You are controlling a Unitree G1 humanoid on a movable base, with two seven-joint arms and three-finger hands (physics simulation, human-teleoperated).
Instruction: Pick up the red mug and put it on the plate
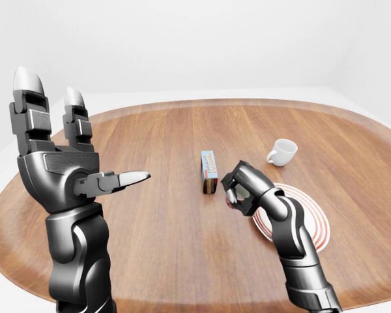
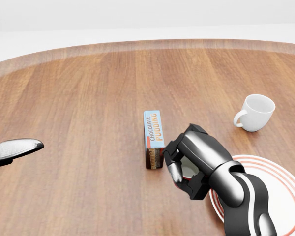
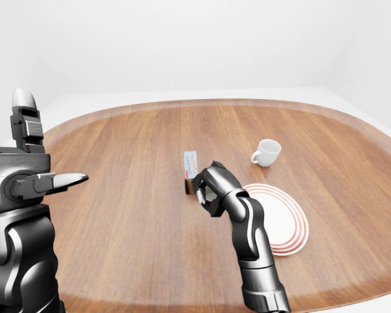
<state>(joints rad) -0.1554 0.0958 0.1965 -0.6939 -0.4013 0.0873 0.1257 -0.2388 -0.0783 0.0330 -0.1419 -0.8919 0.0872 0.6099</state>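
My right hand [image 2: 183, 173] is shut on the red mug [image 2: 189, 170], held just above the table. Only the mug's pale inside and a sliver of red show between the fingers. The hand hangs at the left rim of the white plate with red rings [image 2: 284, 204], which lies at the lower right of the head view. My left hand [image 1: 78, 140] is raised at the left with its fingers spread, open and holding nothing.
A blue chocolate pudding box [image 2: 153, 132] lies on the wooden table [image 2: 88, 98], just left of my right hand. A white mug [image 2: 258, 112] stands above the plate in the head view. The table's curved edge runs along the top.
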